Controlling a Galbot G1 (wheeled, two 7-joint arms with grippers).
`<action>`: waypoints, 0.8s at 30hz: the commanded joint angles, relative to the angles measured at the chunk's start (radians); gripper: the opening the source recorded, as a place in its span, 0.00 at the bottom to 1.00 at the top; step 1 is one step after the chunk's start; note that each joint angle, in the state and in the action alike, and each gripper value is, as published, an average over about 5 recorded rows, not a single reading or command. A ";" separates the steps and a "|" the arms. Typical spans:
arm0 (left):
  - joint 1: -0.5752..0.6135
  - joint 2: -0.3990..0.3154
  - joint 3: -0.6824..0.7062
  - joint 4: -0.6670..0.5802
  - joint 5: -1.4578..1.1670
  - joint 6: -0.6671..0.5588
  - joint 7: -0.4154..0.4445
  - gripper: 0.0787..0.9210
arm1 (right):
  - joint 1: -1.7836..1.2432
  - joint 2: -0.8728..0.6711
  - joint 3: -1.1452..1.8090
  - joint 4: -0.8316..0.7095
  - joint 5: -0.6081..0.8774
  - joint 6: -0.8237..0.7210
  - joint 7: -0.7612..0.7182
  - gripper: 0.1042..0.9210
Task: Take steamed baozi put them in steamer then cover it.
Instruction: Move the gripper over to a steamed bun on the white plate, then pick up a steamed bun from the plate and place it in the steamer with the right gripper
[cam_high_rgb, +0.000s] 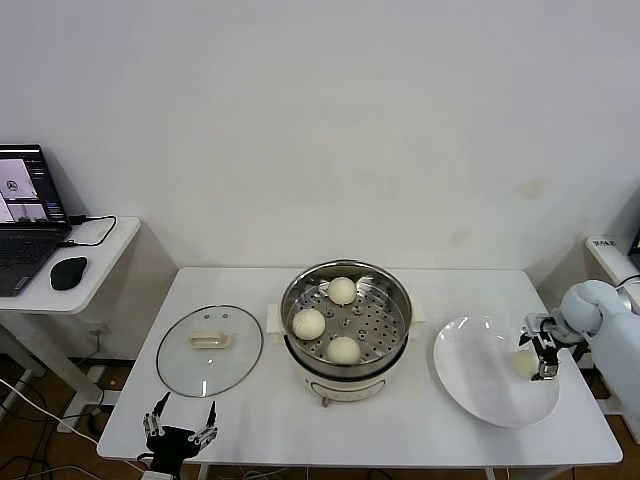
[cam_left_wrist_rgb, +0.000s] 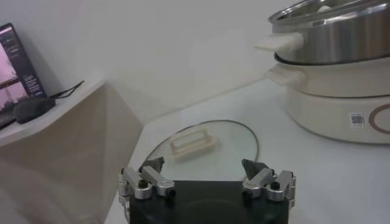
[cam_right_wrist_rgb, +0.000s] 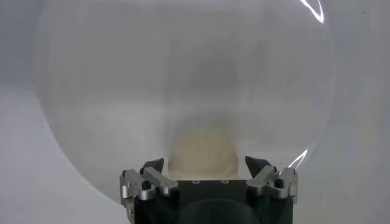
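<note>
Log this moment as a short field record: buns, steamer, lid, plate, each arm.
buns in steamer: three baozi on the perforated tray
steamer: table centre, uncovered
fourth baozi: on the white plate, between the jaws of the right gripper
right gripper: open around that bun, not closed on it
cover: flat on the table, left of the steamer
left gripper: open, near the table's front edge, before the cover

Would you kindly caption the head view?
Right gripper reaches the last baozi on the plate; three sit in the steamer.
</note>
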 joint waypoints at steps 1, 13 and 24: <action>0.001 0.000 0.001 0.002 0.000 0.000 0.000 0.88 | -0.002 0.002 0.000 -0.006 -0.008 -0.001 0.010 0.88; -0.002 -0.008 0.015 0.007 0.013 -0.001 -0.001 0.88 | 0.001 -0.014 -0.006 0.006 0.002 -0.012 0.003 0.59; -0.004 0.005 0.015 -0.004 0.014 -0.001 0.000 0.88 | 0.188 -0.134 -0.176 0.149 0.217 -0.091 -0.039 0.46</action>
